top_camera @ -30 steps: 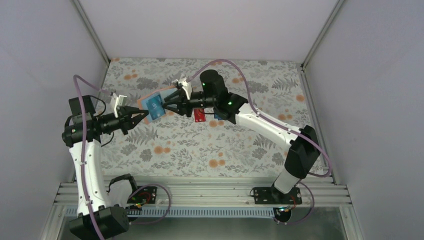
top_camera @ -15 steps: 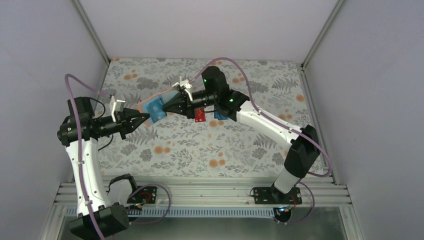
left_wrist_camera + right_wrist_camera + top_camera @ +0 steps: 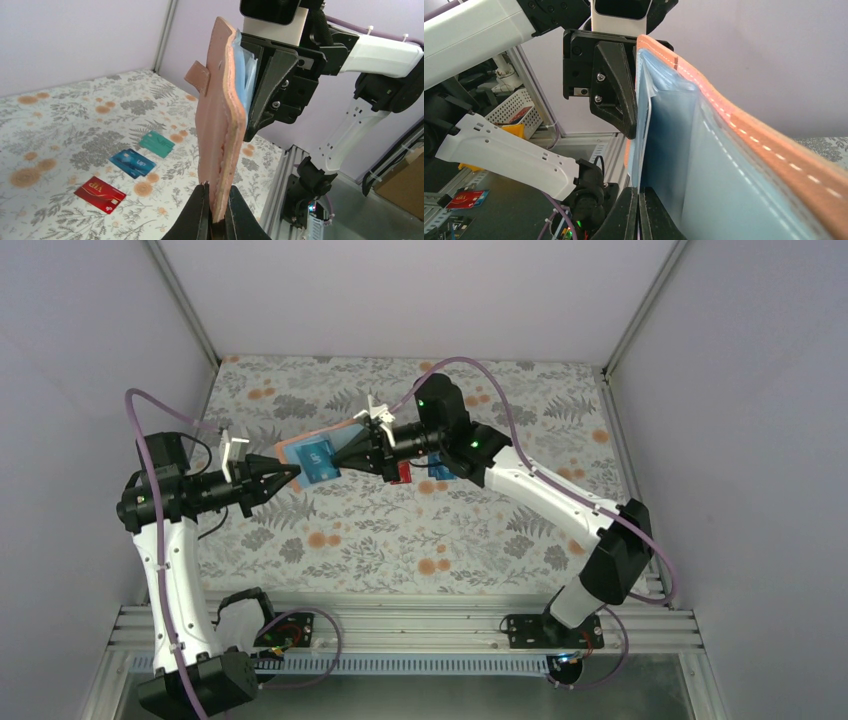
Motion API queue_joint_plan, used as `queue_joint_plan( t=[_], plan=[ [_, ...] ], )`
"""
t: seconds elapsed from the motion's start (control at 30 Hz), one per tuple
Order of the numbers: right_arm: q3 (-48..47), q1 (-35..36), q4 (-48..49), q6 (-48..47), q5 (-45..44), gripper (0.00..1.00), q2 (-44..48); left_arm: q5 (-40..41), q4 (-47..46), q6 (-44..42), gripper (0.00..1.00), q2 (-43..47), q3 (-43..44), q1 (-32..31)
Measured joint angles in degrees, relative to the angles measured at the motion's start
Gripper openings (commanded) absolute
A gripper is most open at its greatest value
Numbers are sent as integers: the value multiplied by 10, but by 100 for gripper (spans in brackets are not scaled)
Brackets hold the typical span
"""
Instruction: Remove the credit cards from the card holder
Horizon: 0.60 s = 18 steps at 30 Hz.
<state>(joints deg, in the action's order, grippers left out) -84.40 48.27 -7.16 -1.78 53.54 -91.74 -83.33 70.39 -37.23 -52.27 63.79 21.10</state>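
Left gripper (image 3: 216,207) clamps an edge of the card holder (image 3: 220,120), right gripper (image 3: 639,195) pinches shut on its blue inside

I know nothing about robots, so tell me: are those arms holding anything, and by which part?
Both hold the card holder. Jaws of the left gripper pinch its brown edge; those of the right gripper pinch its light-blue inner side.

red card (image 3: 401,474): was half hidden under the right arm, right of the card holder (image 3: 312,455)
blue card (image 3: 441,472): was likewise partly covered
holder's pockets: contents could not be told
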Motion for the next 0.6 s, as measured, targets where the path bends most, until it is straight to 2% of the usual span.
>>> queue_joint_plan(
  t=[0.23,0.37,0.5,0.6],
  plan=[
    [9,-11,-7,-4,-12,4,8,0,1,-1,2,0,0,0],
    [22,-43,-22,-4,-24,4,28,5,-9,11,2,0,-2,0],
    [28,-82,-47,-2,-47,4,42,31,-43,53,2,0,-14,0],
    [30,-134,-77,7,-71,4,47,88,-92,114,3,2,-38,0]
  ],
)
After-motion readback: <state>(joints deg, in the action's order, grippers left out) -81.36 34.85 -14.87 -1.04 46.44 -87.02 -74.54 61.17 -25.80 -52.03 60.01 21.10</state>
